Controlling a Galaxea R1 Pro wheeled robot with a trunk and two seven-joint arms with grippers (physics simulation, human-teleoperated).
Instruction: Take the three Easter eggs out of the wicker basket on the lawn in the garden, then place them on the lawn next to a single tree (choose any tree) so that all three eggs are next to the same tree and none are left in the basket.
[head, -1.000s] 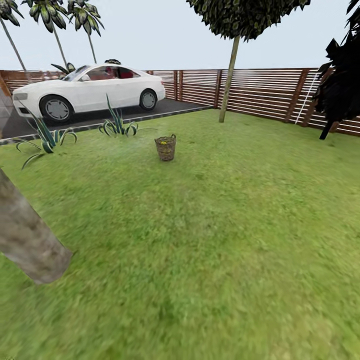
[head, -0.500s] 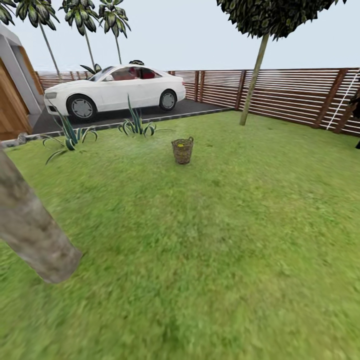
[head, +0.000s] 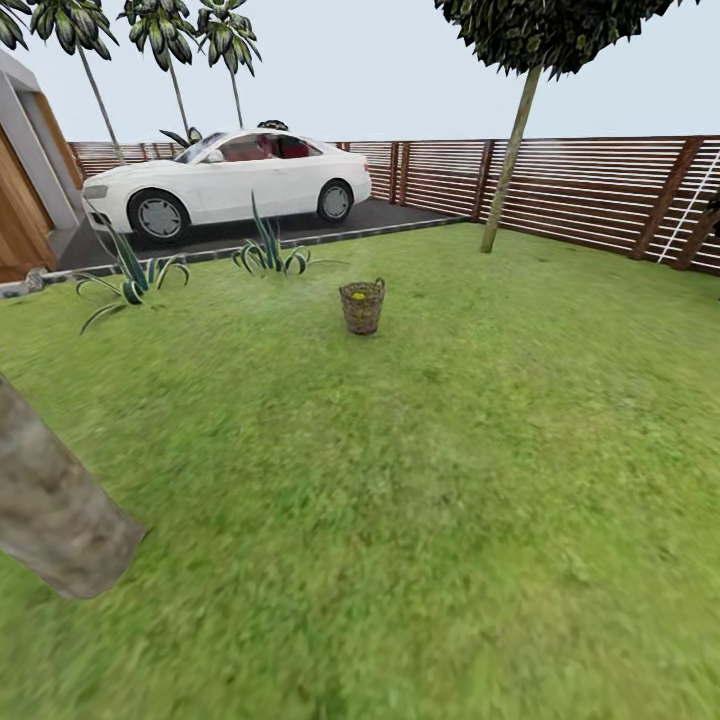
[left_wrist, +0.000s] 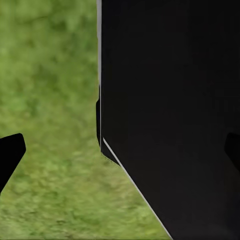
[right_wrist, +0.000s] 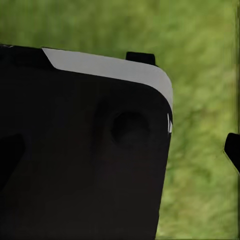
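Observation:
The wicker basket (head: 362, 306) stands upright on the lawn (head: 420, 500) some way ahead, near the middle of the head view. A bit of yellow, one of the Easter eggs (head: 357, 294), peeks over its rim; the others are hidden inside. A thick mottled tree (head: 50, 510) leans in close at the lower left. A thinner tree (head: 508, 150) rises by the fence behind the basket. My left gripper (left_wrist: 120, 152) is open over grass, beside a black part of the robot. My right gripper (right_wrist: 120, 150) is open too, holding nothing.
A white car (head: 225, 182) is parked on the dark driveway (head: 250, 232) at the back left. Two spiky plants (head: 265, 250) grow at the lawn's edge. A slatted wooden fence (head: 580, 190) closes the back and right. A building corner (head: 25, 190) stands far left.
The whole head view has shifted, so the camera moved: it swung left, then edged forward. The basket now sits slightly lower and larger, and the near trunk has slid down.

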